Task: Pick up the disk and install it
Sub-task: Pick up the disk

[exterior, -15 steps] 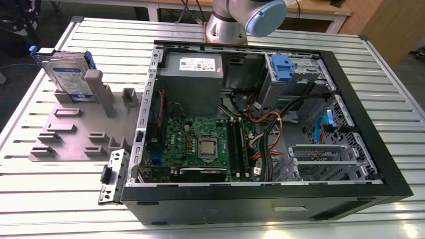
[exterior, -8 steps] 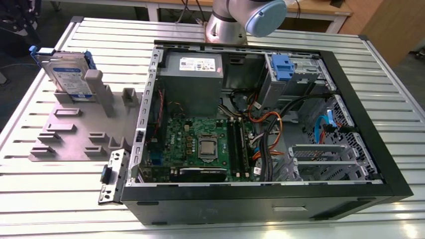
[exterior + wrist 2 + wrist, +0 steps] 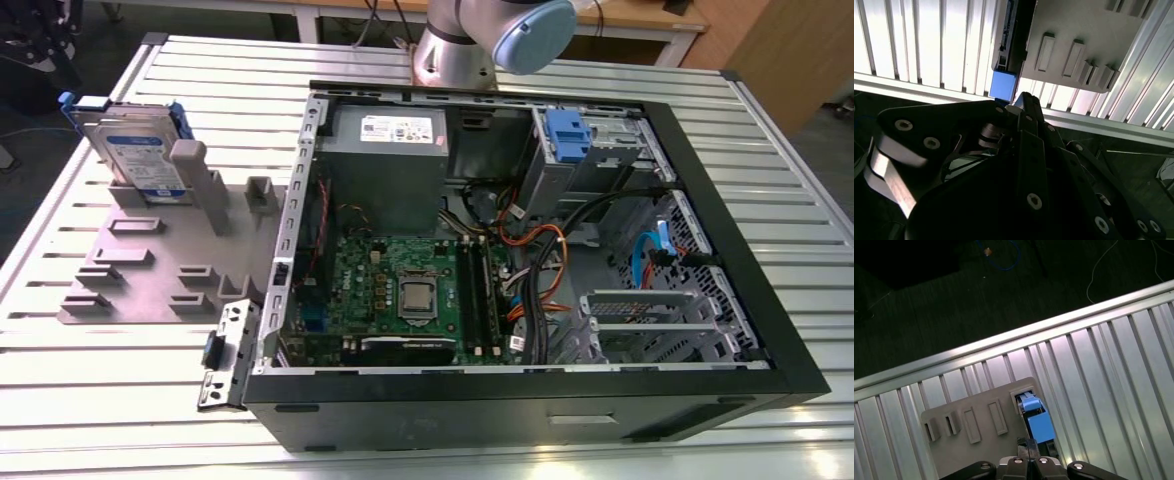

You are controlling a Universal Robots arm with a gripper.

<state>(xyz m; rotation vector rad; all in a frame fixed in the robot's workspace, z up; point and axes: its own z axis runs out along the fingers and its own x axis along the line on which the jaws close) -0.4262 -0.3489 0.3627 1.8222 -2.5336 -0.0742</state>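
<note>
Robotics lab or workshop, slatted aluminium workbench (image 3: 787,130), opened computer case (image 3: 534,405), grey fixture plate (image 3: 140,270), robot arm (image 3: 461,55)

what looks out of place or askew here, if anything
Nothing stands out. The disk stands upright in its slot on the grey holder. The open case lies flat on the table. Its cables run loose, but nothing looks spilled or broken.

One disk (image 3: 138,152), one case (image 3: 507,405), one rack (image 3: 147,262)

Exterior view looked down over whole table (image 3: 134,400), both wrist views faced down nearer, sharing disk (image 3: 1038,424) (image 3: 1003,84) and holder (image 3: 984,450) (image 3: 1079,25).
</note>
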